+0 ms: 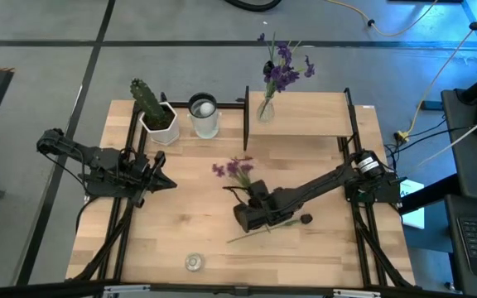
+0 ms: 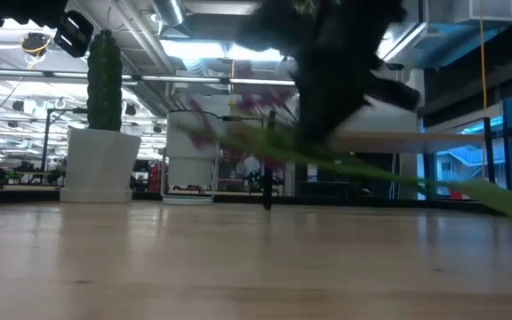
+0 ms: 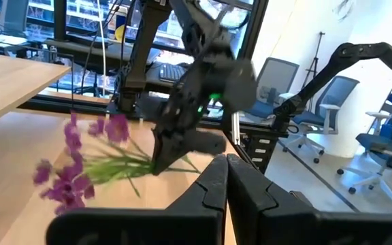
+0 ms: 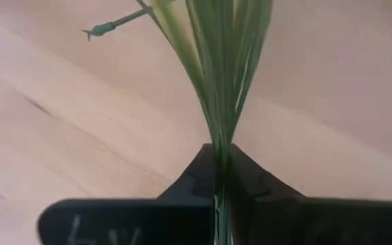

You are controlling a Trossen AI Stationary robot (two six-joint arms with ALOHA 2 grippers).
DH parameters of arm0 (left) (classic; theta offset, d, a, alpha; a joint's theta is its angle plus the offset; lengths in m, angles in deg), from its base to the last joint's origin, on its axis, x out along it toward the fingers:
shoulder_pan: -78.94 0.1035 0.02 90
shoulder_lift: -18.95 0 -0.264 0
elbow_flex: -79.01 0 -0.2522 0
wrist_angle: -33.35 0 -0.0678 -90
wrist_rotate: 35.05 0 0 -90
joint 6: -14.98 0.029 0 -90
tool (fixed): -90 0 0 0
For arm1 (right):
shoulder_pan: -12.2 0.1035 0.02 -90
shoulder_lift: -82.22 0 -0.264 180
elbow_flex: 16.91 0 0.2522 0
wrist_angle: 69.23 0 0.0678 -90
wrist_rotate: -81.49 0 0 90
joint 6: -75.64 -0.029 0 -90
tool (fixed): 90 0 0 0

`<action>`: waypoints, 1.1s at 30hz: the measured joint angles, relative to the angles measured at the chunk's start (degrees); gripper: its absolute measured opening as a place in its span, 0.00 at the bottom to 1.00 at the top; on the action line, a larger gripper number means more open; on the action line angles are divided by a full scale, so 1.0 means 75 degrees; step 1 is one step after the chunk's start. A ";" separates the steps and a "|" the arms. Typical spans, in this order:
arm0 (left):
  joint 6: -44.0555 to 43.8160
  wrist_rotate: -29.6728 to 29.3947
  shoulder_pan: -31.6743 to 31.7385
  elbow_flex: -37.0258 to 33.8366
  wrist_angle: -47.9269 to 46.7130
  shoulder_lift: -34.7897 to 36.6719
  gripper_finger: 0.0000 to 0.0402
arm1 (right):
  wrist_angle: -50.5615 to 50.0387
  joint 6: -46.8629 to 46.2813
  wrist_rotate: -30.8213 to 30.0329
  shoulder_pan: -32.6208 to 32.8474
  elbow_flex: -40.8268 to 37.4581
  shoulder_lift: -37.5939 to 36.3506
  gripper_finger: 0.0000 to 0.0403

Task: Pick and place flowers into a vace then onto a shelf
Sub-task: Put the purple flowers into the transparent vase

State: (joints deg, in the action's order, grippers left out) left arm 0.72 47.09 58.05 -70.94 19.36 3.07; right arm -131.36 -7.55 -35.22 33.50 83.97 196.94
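Observation:
The pinker flowers [image 1: 237,170] are in my right gripper [image 1: 242,195], which is shut on their green stems over the middle of the table. In the left wrist view the blooms [image 3: 73,170] stick out sideways from it. The darker violet flowers [image 1: 285,70] stand with their stems in a small glass vase [image 1: 265,108] on the shelf [image 1: 313,114] at the far side. My left gripper [image 1: 162,183] is shut on nothing and hovers over the table's left part, pointing at the right gripper. My right gripper pinches the bundled green stems [image 4: 220,133] of the pinker flowers between its two fingers, slanting down from above. The fingers lie across the stems. The blooms reach toward the far edge, the long stem end [image 1: 251,235] trails toward the near edge. In the low view the bunch [image 2: 363,169] shows above the tabletop.
A green cactus in a white pot [image 1: 154,114] and a white cup [image 1: 204,117] stand at the far left, beside the shelf's black posts. A small clear glass thing [image 1: 193,262] sits near the table's near edge. Bare wood lies between the arms.

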 joint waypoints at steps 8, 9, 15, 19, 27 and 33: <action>-0.0006 0.0003 0.0000 0.0000 -0.0003 -0.0002 0.01 | -0.0022 0.1469 -0.1792 0.0000 0.1286 -0.0020 0.02; -0.0006 0.0003 0.0000 0.0000 -0.0003 -0.0003 0.01 | 0.0021 0.1646 -0.1946 0.0000 0.1431 -0.0023 0.02; -0.0022 0.0057 0.0000 0.0000 -0.0003 0.0000 0.01 | 0.1333 0.3135 -0.2506 0.0134 0.2195 -0.0035 0.02; -0.0020 0.0061 0.0000 0.0000 -0.0004 0.0000 0.01 | 0.3648 0.5163 -0.2834 0.0455 0.2322 -0.0035 0.02; 0.0004 0.0061 -0.0001 0.0000 -0.0006 -0.0001 0.01 | 0.7113 0.8660 -0.1543 0.0900 0.2322 -0.0035 0.02; 0.0005 0.0061 -0.0002 0.0000 -0.0006 -0.0002 0.01 | 0.8346 0.9531 -0.0545 0.0981 0.2322 0.0121 0.02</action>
State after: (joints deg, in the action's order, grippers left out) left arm 0.76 47.55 58.04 -70.94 19.32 3.05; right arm -68.77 63.93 -39.30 40.86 101.38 197.84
